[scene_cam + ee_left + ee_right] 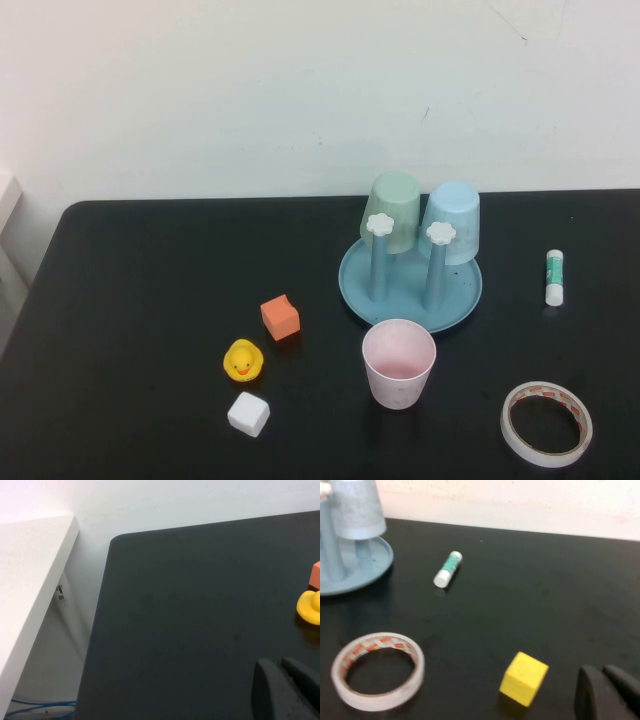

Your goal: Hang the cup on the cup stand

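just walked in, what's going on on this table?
Nothing is being handled. The pink cup stands upright on the black table, just in front of the cup stand, not hung. A green cup and a blue cup sit inverted on its back pegs. Left gripper and right gripper are both shut, empty, away from the cup.

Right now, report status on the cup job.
Left pincer shut, parked near the duck. Right pincer shut, by the yellow cube. Pink cup upright, unhung, before the stand. Front pegs free.
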